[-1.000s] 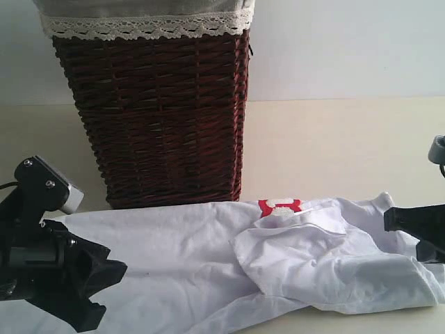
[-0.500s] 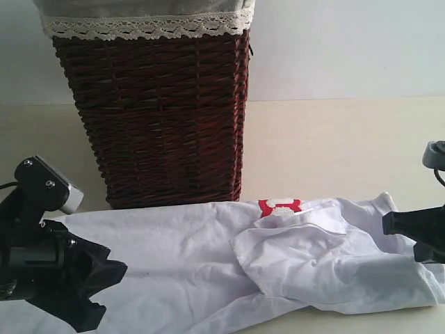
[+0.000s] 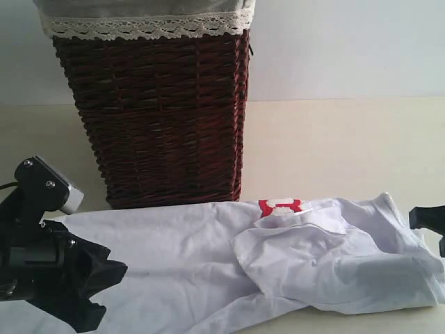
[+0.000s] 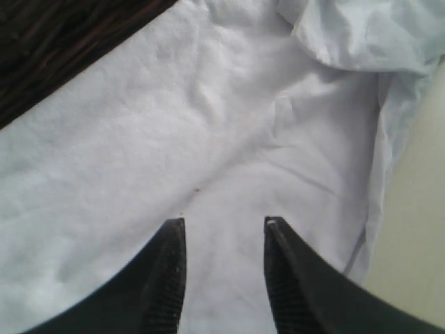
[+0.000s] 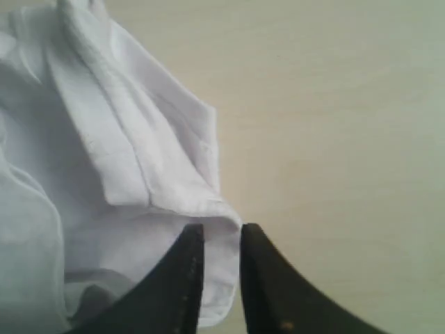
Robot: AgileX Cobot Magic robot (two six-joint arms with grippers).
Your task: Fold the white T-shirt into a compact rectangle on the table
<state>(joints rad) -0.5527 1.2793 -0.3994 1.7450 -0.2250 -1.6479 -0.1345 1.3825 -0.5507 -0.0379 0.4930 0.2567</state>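
- Cream counter, white T-shirt part-folded at right.
- Mid-fold: left end effector spread over cloth; right end effector at hem, cannot tell grip.
- Next: likely fold left side in.

The wicker basket was cut off by the upper edge of the exterior view, so its rim and most of its liner were not seen. The red lettering of the white T-shirt was largely covered by a folded layer and could not be read. The shirt's near left part was hidden behind the left arm, itself cropped by the frame. Of the right arm only a dark stub was shown. Whether cloth was pinched in the narrow gap of the right end effector could not be told.
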